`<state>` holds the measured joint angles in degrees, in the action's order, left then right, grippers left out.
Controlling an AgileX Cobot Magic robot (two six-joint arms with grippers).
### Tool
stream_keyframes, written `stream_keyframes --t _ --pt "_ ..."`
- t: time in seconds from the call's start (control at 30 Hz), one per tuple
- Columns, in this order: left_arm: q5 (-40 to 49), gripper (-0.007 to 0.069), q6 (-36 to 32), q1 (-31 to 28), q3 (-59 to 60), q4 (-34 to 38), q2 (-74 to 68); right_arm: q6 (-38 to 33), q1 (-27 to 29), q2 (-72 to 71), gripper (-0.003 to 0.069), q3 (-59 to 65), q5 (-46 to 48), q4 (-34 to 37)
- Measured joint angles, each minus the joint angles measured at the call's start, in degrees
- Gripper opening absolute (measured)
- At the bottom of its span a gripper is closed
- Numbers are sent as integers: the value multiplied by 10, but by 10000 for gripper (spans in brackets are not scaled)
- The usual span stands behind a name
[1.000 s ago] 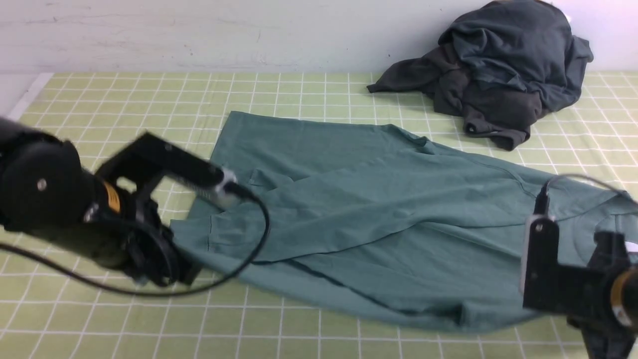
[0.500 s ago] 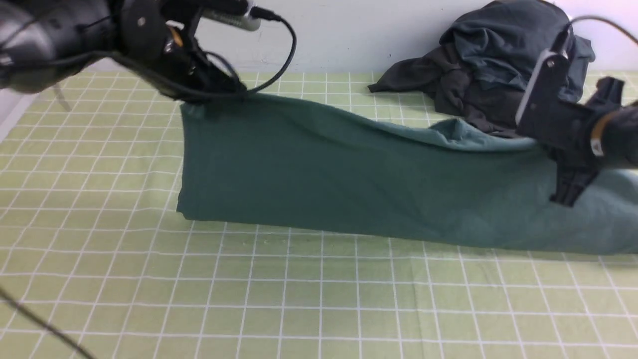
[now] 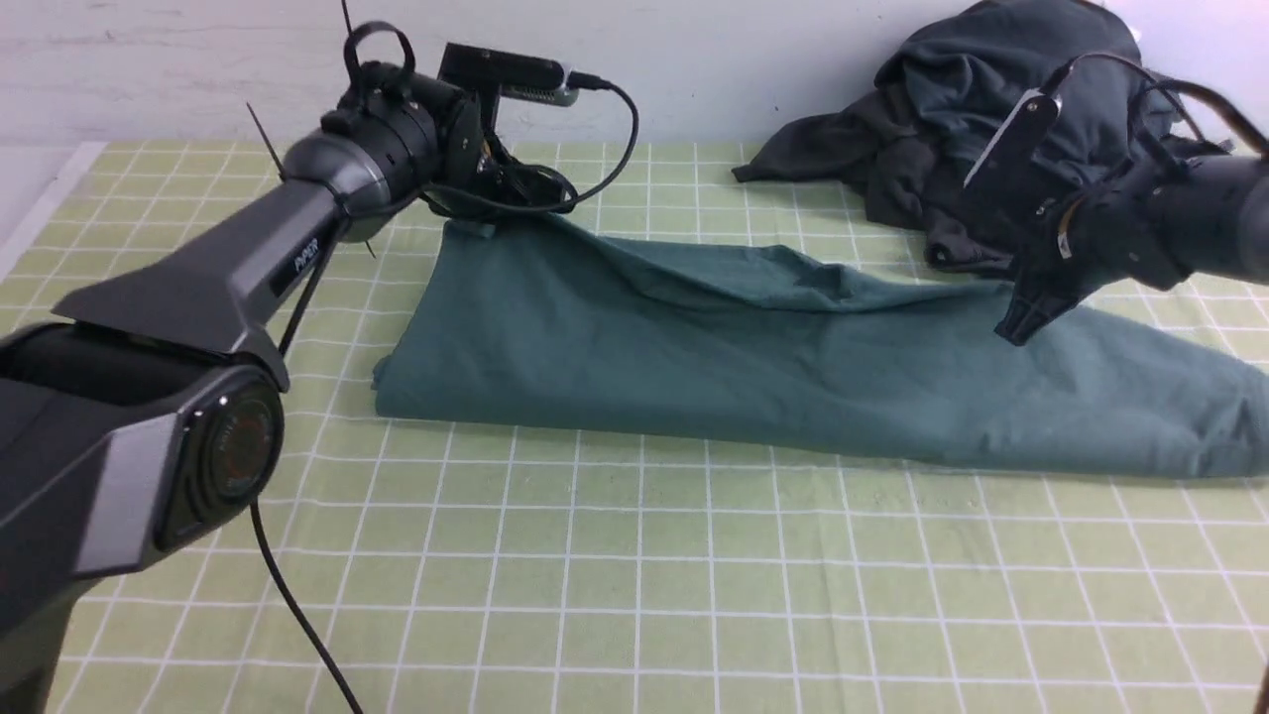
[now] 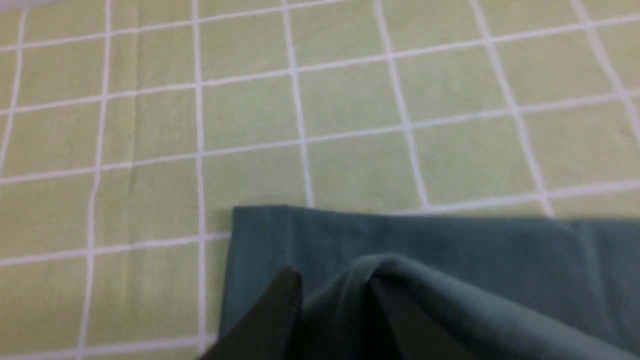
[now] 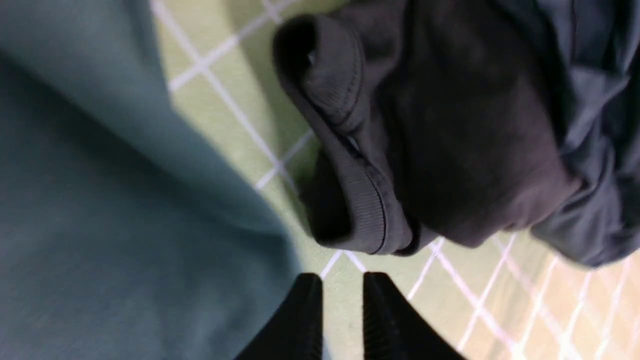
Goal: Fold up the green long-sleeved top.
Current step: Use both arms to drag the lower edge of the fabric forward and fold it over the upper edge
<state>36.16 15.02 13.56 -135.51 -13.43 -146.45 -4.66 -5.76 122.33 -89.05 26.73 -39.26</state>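
Note:
The green long-sleeved top [image 3: 753,367] lies as one long folded band across the checked table. My left gripper [image 3: 483,224] is at the band's far left corner. In the left wrist view the gripper [image 4: 335,300] is opening at a raised fold of the green top [image 4: 450,250]. My right gripper [image 3: 1017,323] hovers at the band's far edge on the right, beside the dark heap. In the right wrist view its fingertips [image 5: 306,310] stand slightly apart with nothing between them, and the top [image 5: 100,210] lies beside them. Neck, label and logo are hidden.
A dark charcoal-grey heap of clothing [image 3: 1001,129] sits at the back right against the wall, and its ribbed cuff [image 5: 350,150] lies close to my right gripper. The green checked tablecloth [image 3: 634,585] covers the table.
Both grippers carried the top's near edge up and over to the far side, folding it into a long band. The right gripper has let go of the cloth. The left is letting go of it too.

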Motion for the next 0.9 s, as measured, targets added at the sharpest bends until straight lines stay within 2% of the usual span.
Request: stream_keyframes --t 0.1,0.2,0.23,0.27,0.33,0.37,0.4,0.43,0.5,0.53,0.57,0.6,0.67,0.73,0.8,0.83,0.87,0.9 --pt "-8 336 78 -15 -32 -25 -24 80 0 13 221 -29 43 4" --pt "-2 454 132 -34 -48 -31 -22 140 0 12 249 -58 88 31" --pt "2 471 135 -37 -51 -31 -21 145 0 12 249 -65 95 39" --pt "25 496 133 -45 -58 -34 -13 144 0 8 239 -78 122 78" --pt "83 498 92 -49 -68 -34 8 83 -1 3 182 -93 167 170" --pt "113 483 62 -49 -75 -33 20 35 -3 0 142 -99 185 222" --pt "120 478 62 -49 -75 -32 20 24 -3 0 134 -99 188 234" --pt "169 430 7 -49 -81 -26 42 -67 -5 0 64 -102 209 334" --pt "235 335 -71 -45 -86 -5 76 -177 -7 6 13 -102 217 464" --pt "267 284 -103 -45 -87 5 90 -226 -9 13 1 -102 214 523" --pt "280 274 -110 -44 -87 10 93 -245 -9 17 0 -102 212 545" --pt "323 186 -154 -43 -87 28 111 -312 -10 31 -10 -104 197 626" --pt "343 90 -193 -43 -88 57 127 -366 -10 54 -11 -105 167 697" --pt "350 28 -222 -43 -86 87 141 -413 -10 81 -11 -107 106 775" --pt "355 5 -235 -43 -78 118 158 -432 -10 107 -11 -107 23 833" --pt "355 5 -235 -43 -78 121 160 -432 -10 111 -11 -107 15 842" --pt "357 -2 -242 -43 -66 142 178 -433 -9 123 1 -107 -61 869" --pt "357 -2 -242 -43 -65 143 178 -433 -9 123 4 -107 -67 871"
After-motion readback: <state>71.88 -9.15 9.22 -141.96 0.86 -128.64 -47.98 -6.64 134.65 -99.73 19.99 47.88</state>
